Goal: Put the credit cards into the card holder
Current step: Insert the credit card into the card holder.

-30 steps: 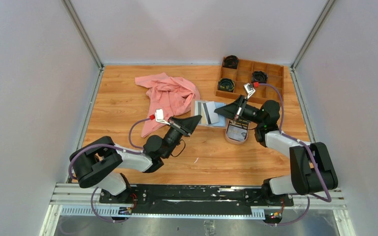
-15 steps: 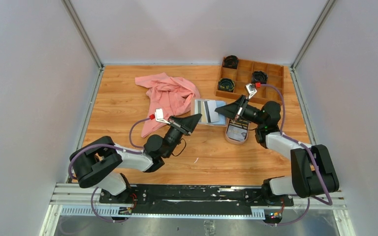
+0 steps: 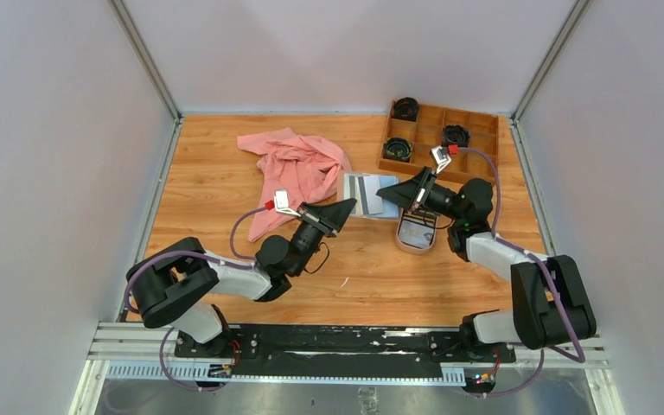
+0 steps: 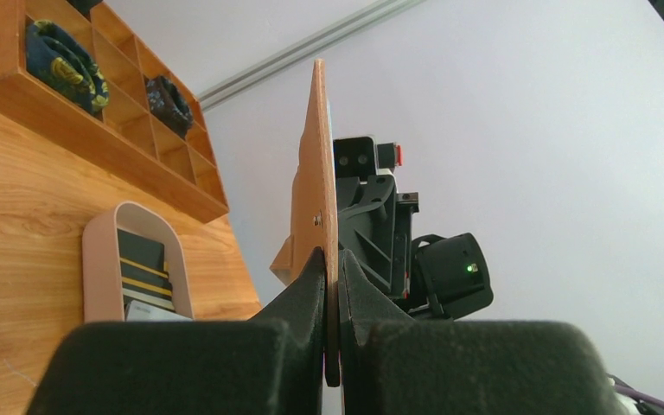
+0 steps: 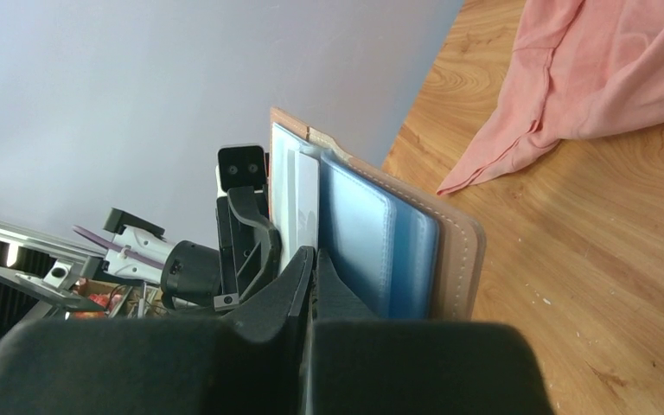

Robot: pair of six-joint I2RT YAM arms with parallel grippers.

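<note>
The card holder [image 3: 386,206] stands open and raised between my two grippers, tan outside [image 4: 318,173] and light blue pockets [image 5: 372,233] inside. My left gripper [image 3: 349,206] [image 4: 331,259] is shut on its tan edge. My right gripper [image 3: 381,192] [image 5: 314,255] is shut on a whitish credit card [image 5: 296,194] that lies against the blue pockets. From above this card [image 3: 364,194] shows pale and dark stripes. More credit cards [image 3: 416,232], black with yellow stripes [image 4: 143,259], lie in the oval tray.
The pinkish-beige oval tray [image 3: 400,243] [image 4: 99,251] lies just right of the holder. A wooden compartment box [image 3: 471,147] [image 4: 69,112] with dark rolled items stands at the back right. A pink cloth [image 3: 298,169] [image 5: 596,69] is crumpled to the left.
The card holder and the striped card have hardly moved, and neither have the gripper tips. Both grippers stay shut.
</note>
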